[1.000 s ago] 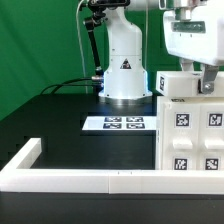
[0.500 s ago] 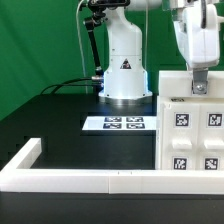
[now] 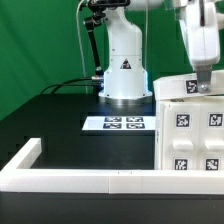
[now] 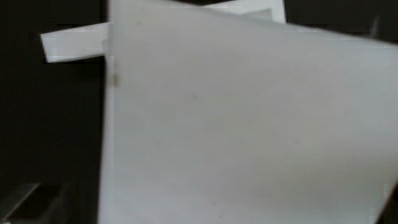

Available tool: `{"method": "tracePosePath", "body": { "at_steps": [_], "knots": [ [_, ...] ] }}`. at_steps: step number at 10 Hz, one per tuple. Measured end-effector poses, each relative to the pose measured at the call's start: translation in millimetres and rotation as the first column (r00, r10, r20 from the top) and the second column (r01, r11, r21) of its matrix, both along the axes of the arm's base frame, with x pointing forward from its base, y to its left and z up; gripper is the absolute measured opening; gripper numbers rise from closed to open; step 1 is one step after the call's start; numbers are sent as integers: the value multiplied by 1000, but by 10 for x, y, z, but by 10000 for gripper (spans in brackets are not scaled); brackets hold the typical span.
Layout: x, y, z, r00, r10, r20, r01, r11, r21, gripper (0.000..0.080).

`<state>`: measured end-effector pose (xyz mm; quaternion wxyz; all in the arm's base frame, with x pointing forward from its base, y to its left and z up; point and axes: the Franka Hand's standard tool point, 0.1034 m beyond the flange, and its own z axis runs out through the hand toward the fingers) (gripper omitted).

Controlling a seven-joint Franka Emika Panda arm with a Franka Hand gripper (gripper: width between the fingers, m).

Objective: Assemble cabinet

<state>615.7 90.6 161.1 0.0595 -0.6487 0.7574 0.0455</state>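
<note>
The cabinet [image 3: 188, 135] is a large white box standing at the exterior view's right, and several black-and-white tags show on its front. My gripper [image 3: 199, 86] hangs straight down onto the cabinet's top edge, its fingertips at the sides of a white block lying on the cabinet. I cannot see from there how the jaws stand. In the wrist view a big plain white face of that block [image 4: 249, 130] fills almost the whole picture, very close. Only a dark sliver of one finger [image 4: 25, 205] shows at the frame's corner.
The marker board [image 3: 114, 124] lies flat on the black table in front of the arm's white base [image 3: 123, 70]. A long white rail [image 3: 85, 180] runs along the near edge, with a shorter one [image 3: 22, 157] at the exterior view's left.
My gripper has barely moved, but its jaws have opened wider. The cabinet looks unmoved.
</note>
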Motion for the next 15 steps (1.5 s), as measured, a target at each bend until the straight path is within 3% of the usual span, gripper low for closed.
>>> {"method": "tracePosePath", "body": {
  "at_steps": [4, 7, 8, 11, 13, 15],
  "knots": [
    [23, 84, 244, 996, 72, 48, -73, 997, 20, 796],
    [16, 89, 218, 993, 104, 49, -105, 994, 17, 796],
    [14, 88, 214, 978, 199, 63, -200, 980, 8, 796],
    [70, 136, 286, 834, 539, 115, -539, 842, -39, 796],
    [80, 161, 301, 673, 727, 138, -724, 685, -77, 796],
    [78, 156, 292, 557, 818, 145, -814, 572, -102, 796]
  ]
}}
